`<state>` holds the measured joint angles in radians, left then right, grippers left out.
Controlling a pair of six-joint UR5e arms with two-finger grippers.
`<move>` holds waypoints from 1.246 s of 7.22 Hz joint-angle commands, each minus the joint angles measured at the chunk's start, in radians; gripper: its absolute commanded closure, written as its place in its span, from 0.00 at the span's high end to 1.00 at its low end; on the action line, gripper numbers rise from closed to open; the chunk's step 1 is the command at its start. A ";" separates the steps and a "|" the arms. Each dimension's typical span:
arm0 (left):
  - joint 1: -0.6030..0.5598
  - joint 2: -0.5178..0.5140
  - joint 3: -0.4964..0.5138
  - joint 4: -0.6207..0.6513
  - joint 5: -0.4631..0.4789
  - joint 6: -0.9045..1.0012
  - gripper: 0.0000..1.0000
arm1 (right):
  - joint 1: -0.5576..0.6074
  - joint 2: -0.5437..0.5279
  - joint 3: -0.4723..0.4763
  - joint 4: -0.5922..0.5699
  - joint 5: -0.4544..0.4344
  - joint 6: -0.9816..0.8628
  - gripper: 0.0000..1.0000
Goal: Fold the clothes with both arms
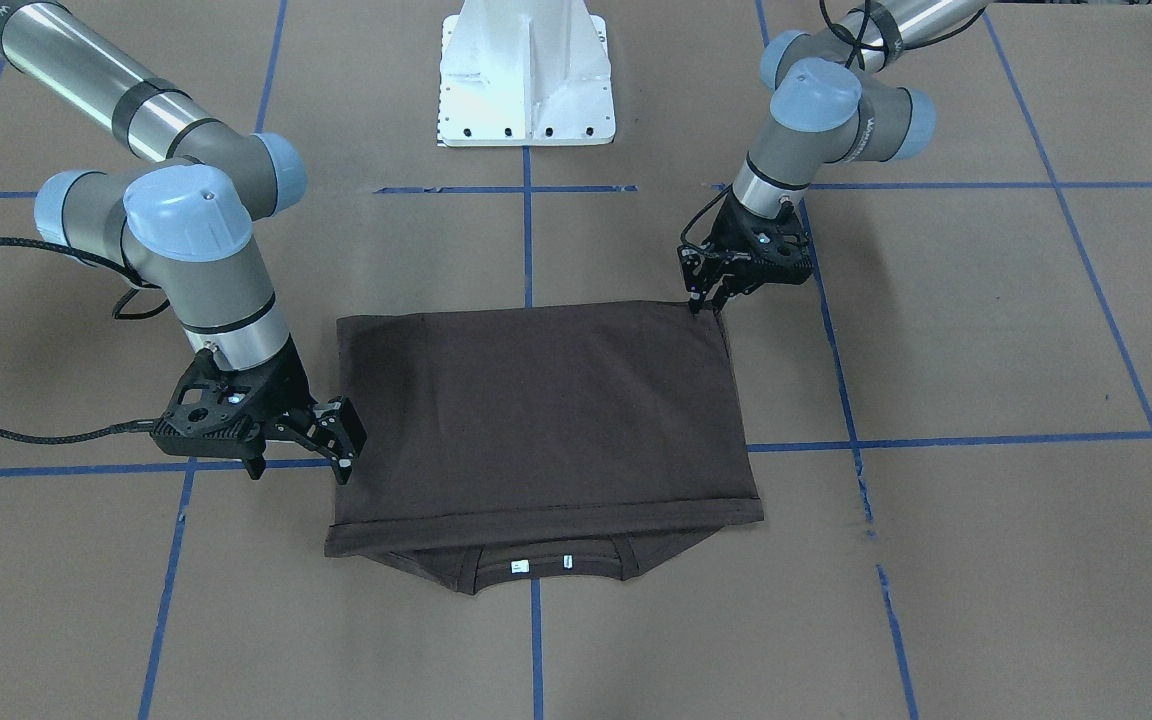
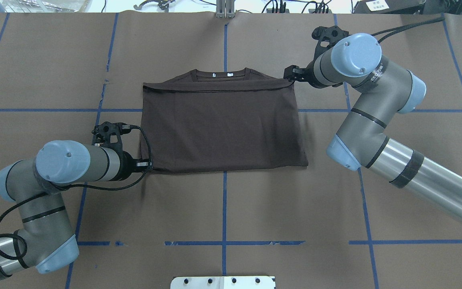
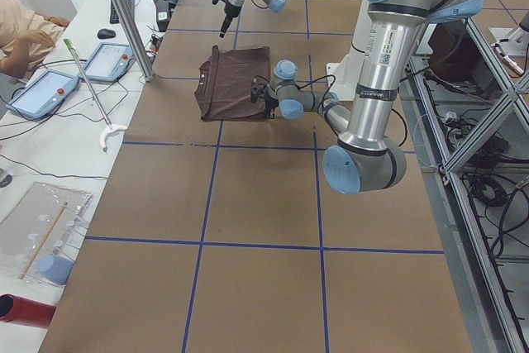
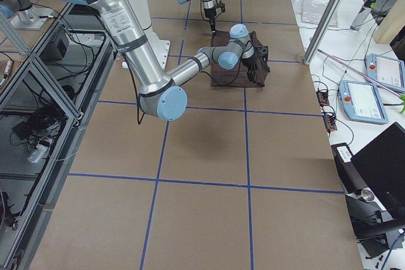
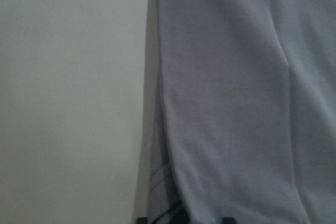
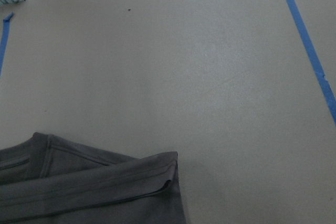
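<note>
While the T-shirt (image 1: 536,410) lies folded flat mid-table (image 1: 936,350), with its collar on the side far from the robot, the right gripper (image 1: 341,445) sits just beside its far right corner, fingers apart. The left gripper (image 1: 704,300) points down onto the near left corner; I cannot tell whether it pinches the cloth.
</note>
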<state>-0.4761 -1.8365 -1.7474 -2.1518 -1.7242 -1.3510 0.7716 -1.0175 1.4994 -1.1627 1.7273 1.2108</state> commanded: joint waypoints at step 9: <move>-0.406 -0.397 0.629 -0.061 -0.002 0.424 0.00 | -0.002 -0.003 0.007 0.000 -0.002 0.006 1.00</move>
<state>-0.8424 -2.0917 -1.3085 -2.1721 -1.7285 -0.9371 0.7694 -1.0212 1.5013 -1.1628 1.7258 1.2146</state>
